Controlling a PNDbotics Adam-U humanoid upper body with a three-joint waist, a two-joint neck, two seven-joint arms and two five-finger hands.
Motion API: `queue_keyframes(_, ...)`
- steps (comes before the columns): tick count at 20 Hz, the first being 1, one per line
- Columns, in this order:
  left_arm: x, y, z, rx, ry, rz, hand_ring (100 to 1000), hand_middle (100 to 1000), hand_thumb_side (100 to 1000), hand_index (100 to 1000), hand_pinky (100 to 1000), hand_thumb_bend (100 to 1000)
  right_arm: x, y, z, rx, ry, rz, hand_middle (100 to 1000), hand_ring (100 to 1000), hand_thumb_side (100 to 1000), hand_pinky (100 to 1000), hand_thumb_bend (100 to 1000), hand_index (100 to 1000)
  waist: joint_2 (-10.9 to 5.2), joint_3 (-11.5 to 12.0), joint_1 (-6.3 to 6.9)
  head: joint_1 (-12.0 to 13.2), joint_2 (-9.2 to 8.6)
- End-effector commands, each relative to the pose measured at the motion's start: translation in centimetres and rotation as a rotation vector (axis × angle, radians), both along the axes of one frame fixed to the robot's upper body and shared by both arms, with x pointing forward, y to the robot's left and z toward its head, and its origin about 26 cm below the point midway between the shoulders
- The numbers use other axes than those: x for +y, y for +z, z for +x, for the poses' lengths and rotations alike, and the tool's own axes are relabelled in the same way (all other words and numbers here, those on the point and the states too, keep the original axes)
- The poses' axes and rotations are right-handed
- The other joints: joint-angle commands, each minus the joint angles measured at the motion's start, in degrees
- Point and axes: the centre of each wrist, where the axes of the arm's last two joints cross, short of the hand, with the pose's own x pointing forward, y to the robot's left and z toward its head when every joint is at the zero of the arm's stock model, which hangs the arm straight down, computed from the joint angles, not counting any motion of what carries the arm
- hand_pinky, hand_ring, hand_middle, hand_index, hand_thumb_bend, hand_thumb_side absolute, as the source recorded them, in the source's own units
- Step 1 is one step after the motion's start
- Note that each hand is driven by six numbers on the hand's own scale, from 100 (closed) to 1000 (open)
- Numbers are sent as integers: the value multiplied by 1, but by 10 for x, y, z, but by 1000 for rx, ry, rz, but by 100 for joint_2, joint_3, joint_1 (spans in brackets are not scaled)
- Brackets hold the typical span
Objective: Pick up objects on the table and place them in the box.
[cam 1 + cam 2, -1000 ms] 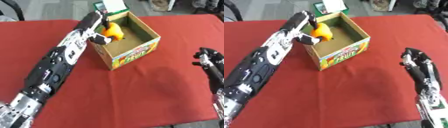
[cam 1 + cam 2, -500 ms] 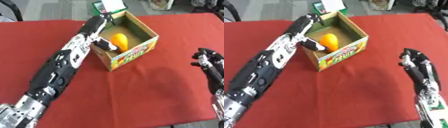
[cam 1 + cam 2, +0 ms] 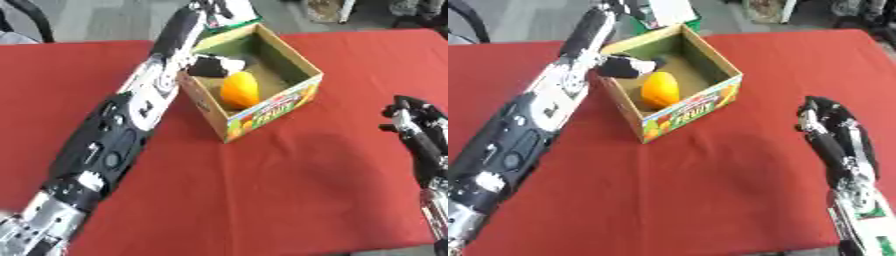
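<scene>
An open cardboard box point(image 3: 273, 107) with a fruit print on its front stands at the back middle of the red table. An orange-yellow fruit point(image 3: 239, 90) lies inside it against the near-left wall. My left arm reaches from the lower left along the box's left side. My left hand point(image 3: 214, 65) hangs over the box's left rim, just up and left of the fruit, fingers relaxed and apart from it, holding nothing. At the right edge my right hand point(image 3: 831, 129) rests open above the cloth, fingers pointing away from me.
A green and white object point(image 3: 238, 15) sits just behind the box's far corner. The red tablecloth point(image 3: 289, 190) covers the whole table. Beyond the far edge, chair legs and floor show.
One second ago my left hand held the fruit above the box. It lowered it and let go; the fruit now lies inside. The right hand stayed put.
</scene>
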Motion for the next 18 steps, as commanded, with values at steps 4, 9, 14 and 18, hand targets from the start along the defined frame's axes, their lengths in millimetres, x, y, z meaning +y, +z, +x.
queue_keyframes(4,39,21,-37,22,-60,-271,932,807,403,726,816,406,-9,7,0,-27,-37,5,609,722,410,627,100,740,-153,220,-63,-156,31)
queue_keyframes(9,76,6,-68,86,-14,-390,948,813,416,729,823,375,-13,8,-1,-33,-58,10,609,722,409,627,100,739,-176,443,-91,-244,43)
queue_keyframes(14,102,-33,-82,174,74,-506,966,823,433,739,834,341,-15,8,-1,-35,-71,12,609,722,409,628,100,740,-176,616,-114,-292,49)
queue_keyframes(18,114,-50,-92,199,88,-542,961,817,425,740,833,319,-16,9,-1,-38,-75,14,608,721,409,627,100,739,-179,684,-135,-308,48)
